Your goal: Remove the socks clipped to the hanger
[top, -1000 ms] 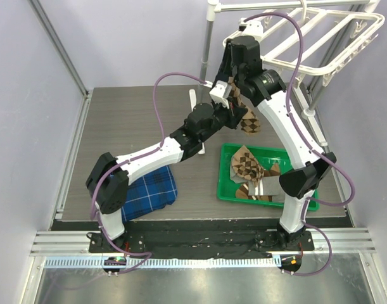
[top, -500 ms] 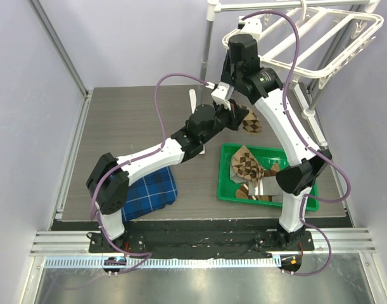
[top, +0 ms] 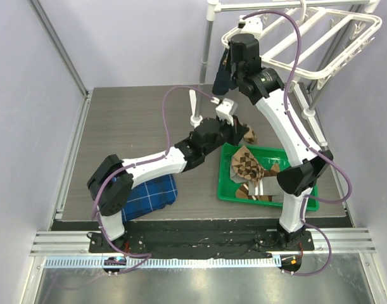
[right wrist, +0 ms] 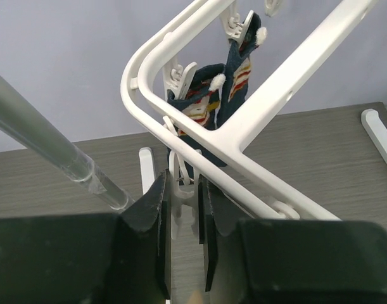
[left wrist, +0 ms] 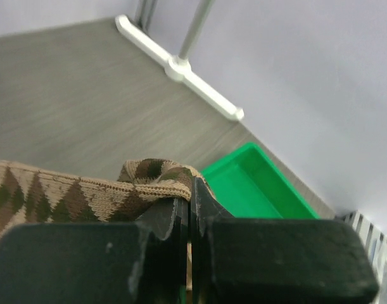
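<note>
My left gripper (top: 236, 130) is shut on a brown argyle sock (top: 249, 134) and holds it well above the table by the far left corner of the green tray (top: 222, 185). In the left wrist view the sock (left wrist: 66, 190) bunches at the closed jaws (left wrist: 192, 190), with the tray (left wrist: 263, 190) just beyond. My right gripper (top: 226, 63) is up at the near left corner of the white hanger (top: 320, 38). Its jaws (right wrist: 180, 183) pinch a white clip (right wrist: 180, 210) under the frame (right wrist: 275, 82). A dark navy sock (right wrist: 206, 120) with striped bands hangs clipped there (top: 221, 79).
Several argyle and striped socks (top: 250, 171) lie in the tray. A folded blue plaid cloth (top: 149, 193) lies near the left arm's base. The metal pole stand (top: 206, 50) rises at the back, its white foot (left wrist: 199, 82) on the table.
The argyle sock has come off the hanger. My left gripper has carried it down and right to the tray's corner. My right gripper stayed at the hanger; the navy sock now shows.
</note>
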{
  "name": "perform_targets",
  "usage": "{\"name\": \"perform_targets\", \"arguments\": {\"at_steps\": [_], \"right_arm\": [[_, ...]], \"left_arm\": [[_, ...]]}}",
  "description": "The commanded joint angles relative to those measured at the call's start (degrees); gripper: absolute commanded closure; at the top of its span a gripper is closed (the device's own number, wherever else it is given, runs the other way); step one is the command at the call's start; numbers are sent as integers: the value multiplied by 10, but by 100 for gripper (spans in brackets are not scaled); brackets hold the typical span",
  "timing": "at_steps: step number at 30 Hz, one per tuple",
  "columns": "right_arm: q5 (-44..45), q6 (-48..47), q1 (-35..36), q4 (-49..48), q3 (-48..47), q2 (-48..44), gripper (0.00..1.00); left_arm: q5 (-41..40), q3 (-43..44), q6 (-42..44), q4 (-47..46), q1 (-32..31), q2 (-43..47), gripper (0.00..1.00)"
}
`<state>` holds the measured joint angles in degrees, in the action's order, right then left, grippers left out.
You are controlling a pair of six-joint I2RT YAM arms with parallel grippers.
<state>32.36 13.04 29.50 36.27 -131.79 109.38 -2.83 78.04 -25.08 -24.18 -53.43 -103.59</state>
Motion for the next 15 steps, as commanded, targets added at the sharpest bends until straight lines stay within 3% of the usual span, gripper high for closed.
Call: {"name": "perform_targets", "arguments": {"at_steps": [1,8,15], "right_arm": [[-18,10,-1,-35,11,-51,99],[-44,18,-4,-38,35,-75,99],[-64,20,-5,-38,46,-90,99]], "left_arm": [[-3,-43,-8,-43,-49,36,100],[-4,-85,-50,-75,-104,0,100],[-20,-88,-88,-100,-123,-101,100]]}}
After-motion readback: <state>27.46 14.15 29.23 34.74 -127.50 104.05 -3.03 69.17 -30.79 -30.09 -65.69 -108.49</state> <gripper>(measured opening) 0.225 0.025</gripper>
